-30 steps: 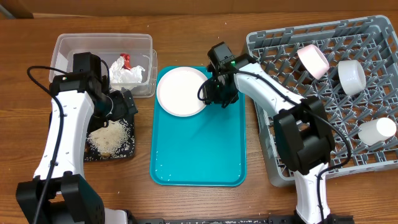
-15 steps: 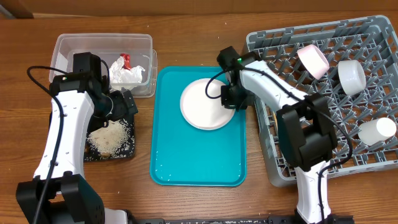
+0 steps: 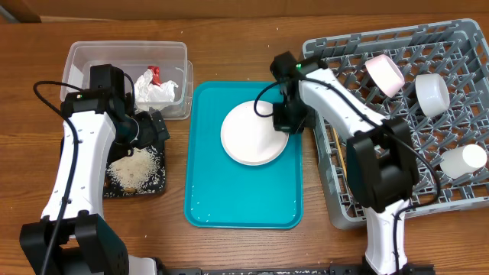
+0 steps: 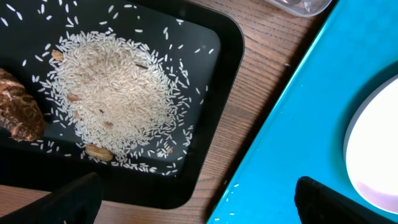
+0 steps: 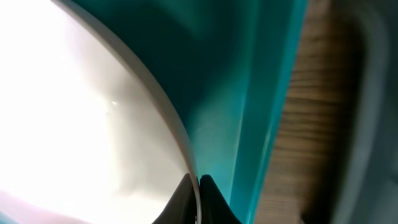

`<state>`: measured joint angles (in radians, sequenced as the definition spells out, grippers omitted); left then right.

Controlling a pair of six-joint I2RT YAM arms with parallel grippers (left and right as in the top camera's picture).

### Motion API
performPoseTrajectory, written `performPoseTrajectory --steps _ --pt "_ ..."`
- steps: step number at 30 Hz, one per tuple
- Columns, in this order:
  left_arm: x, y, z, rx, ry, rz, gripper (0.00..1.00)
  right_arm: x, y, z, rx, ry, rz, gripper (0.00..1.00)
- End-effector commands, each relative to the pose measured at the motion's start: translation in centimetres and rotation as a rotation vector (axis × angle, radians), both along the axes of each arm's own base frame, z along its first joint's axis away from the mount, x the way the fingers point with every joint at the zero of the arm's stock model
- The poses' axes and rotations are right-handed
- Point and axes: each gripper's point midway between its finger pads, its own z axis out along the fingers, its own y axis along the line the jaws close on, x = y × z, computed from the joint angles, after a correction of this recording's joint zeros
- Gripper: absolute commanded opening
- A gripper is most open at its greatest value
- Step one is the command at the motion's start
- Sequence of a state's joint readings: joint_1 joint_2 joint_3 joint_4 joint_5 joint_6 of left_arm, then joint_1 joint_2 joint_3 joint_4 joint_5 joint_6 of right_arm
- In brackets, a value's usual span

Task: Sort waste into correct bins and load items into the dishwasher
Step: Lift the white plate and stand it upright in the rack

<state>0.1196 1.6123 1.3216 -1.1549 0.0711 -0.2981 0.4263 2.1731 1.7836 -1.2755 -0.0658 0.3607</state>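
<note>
Right claw (image 3: 288, 121) is pinched tight on the rim of the white plate (image 3: 250, 137), over the teal tray (image 3: 237, 197) near the grey rack (image 3: 397, 114). Left claw (image 3: 156, 127) hangs wide open above the rice (image 4: 118, 99) in the black tray (image 4: 214, 118).

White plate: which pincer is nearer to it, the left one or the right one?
Right. The right pincer is shut on the right rim of the white plate. The left pincer hangs open over the right edge of the black tray, to the plate's left and apart from it.
</note>
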Motion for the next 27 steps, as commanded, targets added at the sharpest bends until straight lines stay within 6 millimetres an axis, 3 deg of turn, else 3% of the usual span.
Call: performPoseTrajectory --steps 1,5,11,14,16,20,24,27 --pt "0.1 -0.4 -0.1 -0.010 0.004 0.008 1.00 2.9 -0.3 10.2 0.024 -0.286 0.034 0.04" --pt "0.1 -0.4 -0.1 -0.010 0.002 0.007 1.00 4.3 -3.4 17.3 -0.097 -0.521 0.030 0.04" --pt "0.2 -0.4 -0.1 -0.009 0.000 0.007 1.00 5.2 -12.2 26.1 -0.556 -0.837 -0.141 0.04" --pt "0.2 -0.4 -0.1 -0.009 -0.001 0.007 1.00 4.8 -15.8 29.1 -0.797 -0.913 -0.234 0.04" --pt "0.2 -0.4 -0.1 -0.009 -0.001 0.007 1.00 4.6 -17.2 29.5 -0.841 -0.935 -0.311 0.04" --pt "0.2 -0.4 -0.1 -0.009 0.000 0.006 1.00 4.7 -19.4 28.3 -0.847 -0.919 -0.422 0.04" --pt "0.2 -0.4 -0.1 -0.009 -0.001 0.007 1.00 4.5 -21.6 25.8 -0.872 -0.864 -0.474 0.04" --pt "0.3 -0.4 -0.1 -0.009 -0.004 0.007 1.00 4.5 -22.0 22.9 -0.830 -0.793 -0.463 0.04"
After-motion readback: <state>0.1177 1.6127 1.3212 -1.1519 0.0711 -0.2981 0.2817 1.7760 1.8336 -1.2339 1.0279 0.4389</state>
